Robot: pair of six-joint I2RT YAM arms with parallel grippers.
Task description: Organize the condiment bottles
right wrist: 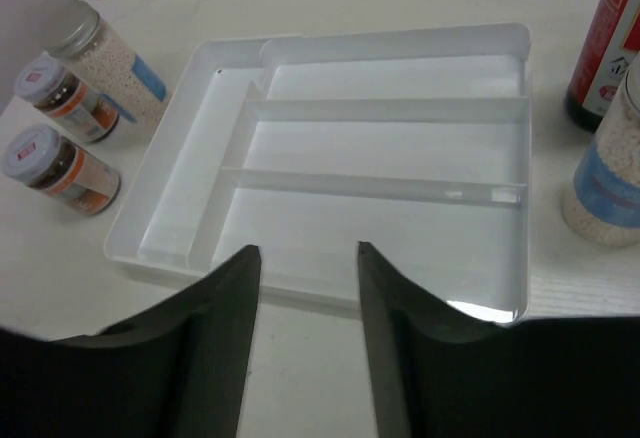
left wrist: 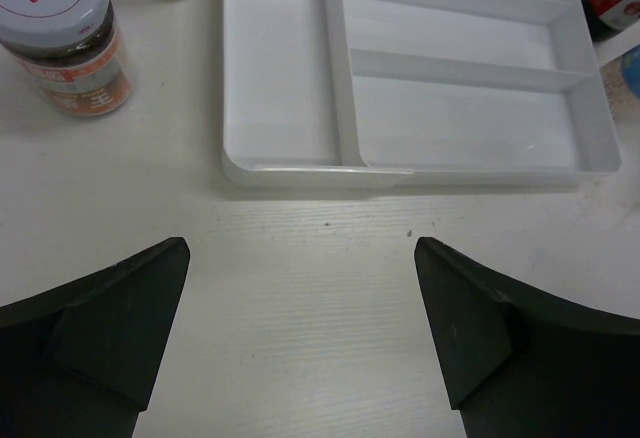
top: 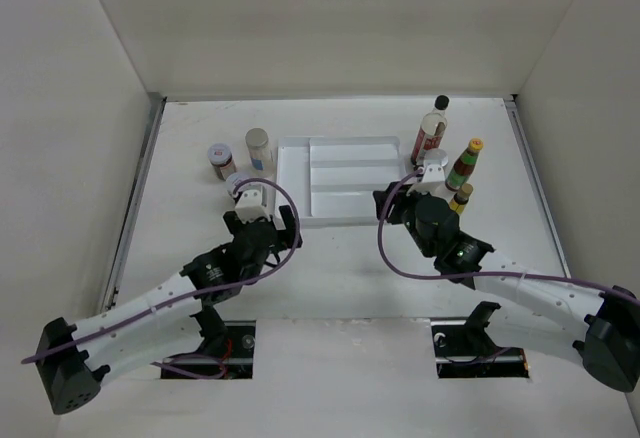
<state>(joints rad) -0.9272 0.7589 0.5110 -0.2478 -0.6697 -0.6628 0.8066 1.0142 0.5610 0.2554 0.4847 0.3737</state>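
The condiment bottles stand on both sides of a white compartmented tray point(top: 340, 180). On its left are two squat red-labelled jars point(top: 220, 159) and a grey-lidded shaker point(top: 258, 146). On its right are a black-capped bottle point(top: 432, 128), a grey-lidded shaker point(top: 434, 159), a yellow-capped green-labelled bottle point(top: 465, 163) and a small dark yellow-capped bottle point(top: 461, 198). My left gripper point(left wrist: 300, 258) is wide open and empty, well above the table just before the tray's near left corner point(left wrist: 290, 108). One jar point(left wrist: 65, 38) is to its upper left. My right gripper point(right wrist: 308, 253) is open and empty at the tray's near edge point(right wrist: 380, 228).
The tray's compartments hold nothing. White walls close in the table at the back and on both sides. In the right wrist view, the blue-labelled shaker point(right wrist: 610, 168) and the black-capped bottle's body point(right wrist: 605, 48) stand close by the tray's right side.
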